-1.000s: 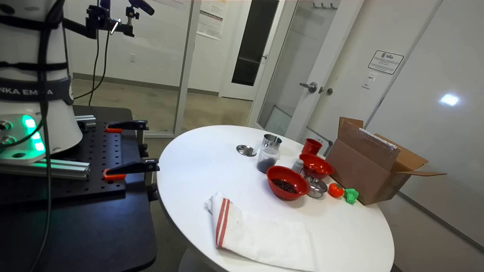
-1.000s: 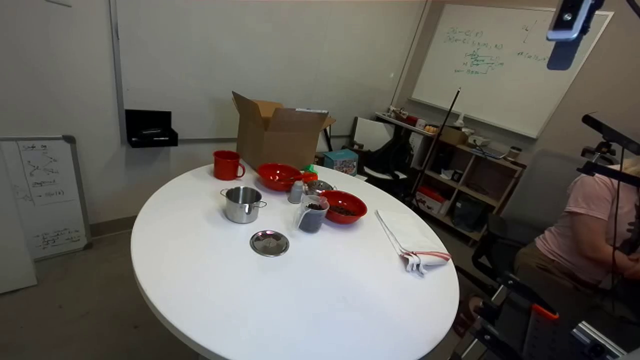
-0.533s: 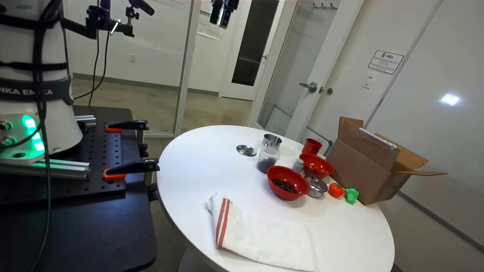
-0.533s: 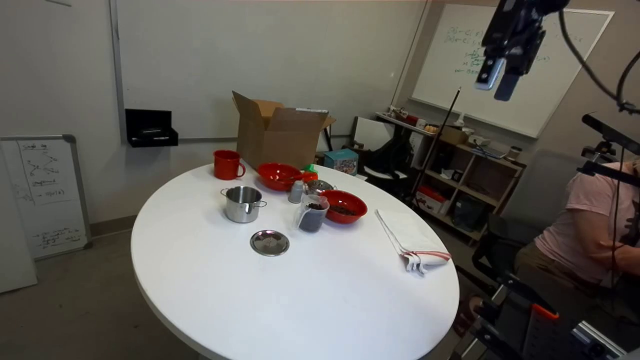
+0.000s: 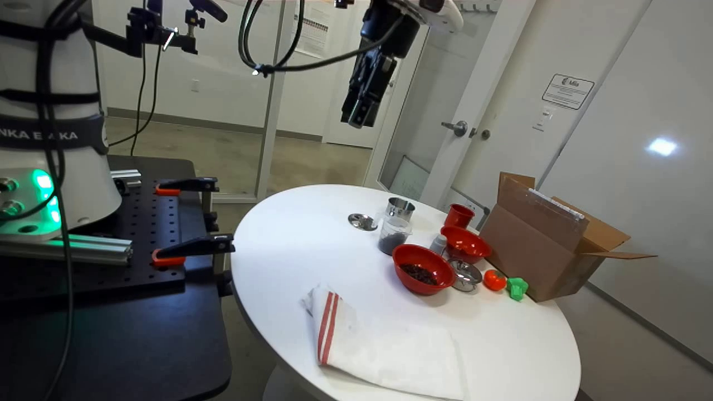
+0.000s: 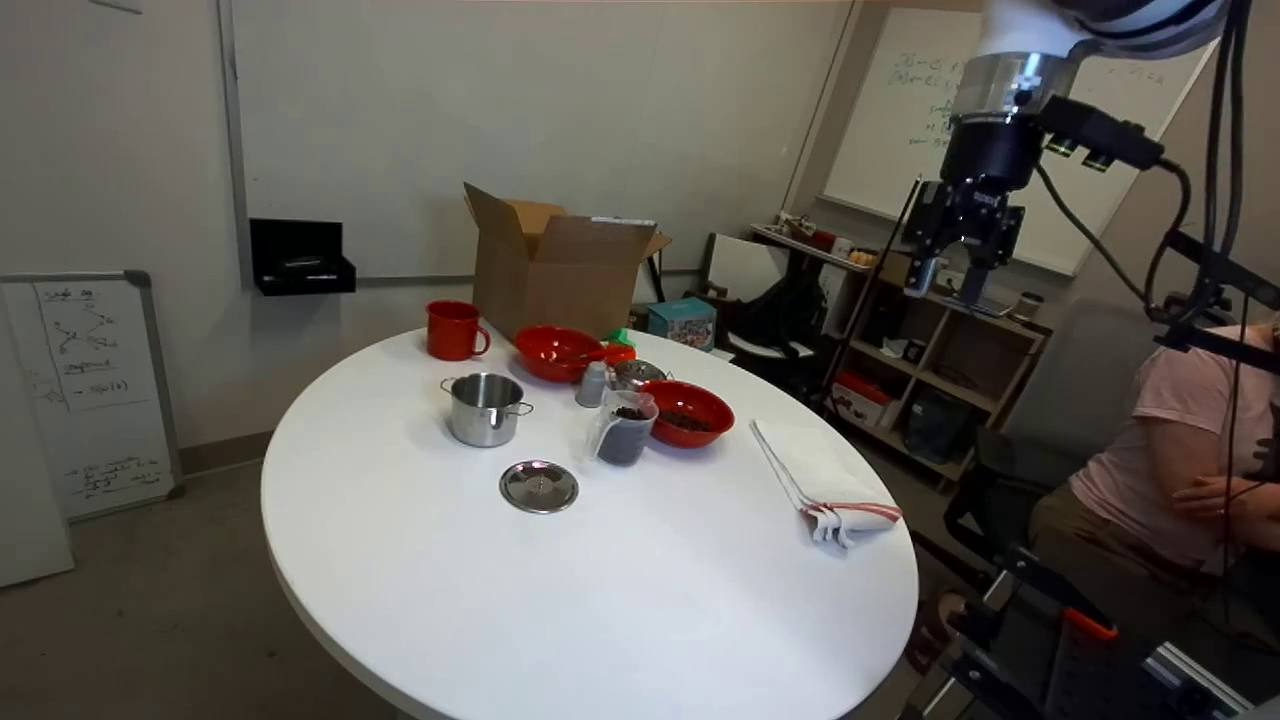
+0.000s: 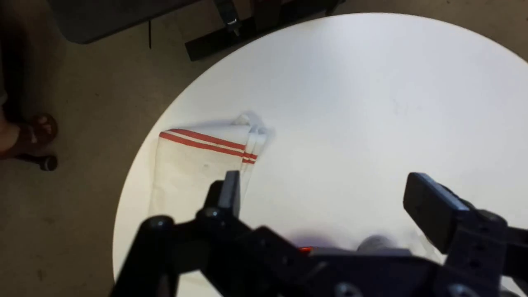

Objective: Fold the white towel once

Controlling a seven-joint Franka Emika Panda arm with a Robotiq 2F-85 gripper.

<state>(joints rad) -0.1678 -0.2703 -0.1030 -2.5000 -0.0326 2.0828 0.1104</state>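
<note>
Round white table [image 6: 600,620] showed in all three views. Cardboard box [image 6: 560,285] stood by its edge, flaps up, in both exterior views. White towel [image 5: 390,345] lay flat on the table near the edge, layered over itself, red-striped at one end. A red bowl [image 5: 418,288] with dark bits [image 5: 419,274] inside sat near the towel; a second red bowl [image 5: 468,239] sat closer to the box. Steel pot [image 6: 484,420], two handles, stood upright. Red mug [image 6: 453,334], also upright, near the box. Clear jar [image 6: 624,442], dark inside, stood just beside the bowl with the bits; couldn't tell if touching. Steel lid [image 6: 540,486] lay flat near the pot. Tomato [image 5: 494,280] sat near the box. Fingers [image 7: 431,212] were spread wide, released, in the air above the table, white tabletop showing between them in the wrist view.
</note>
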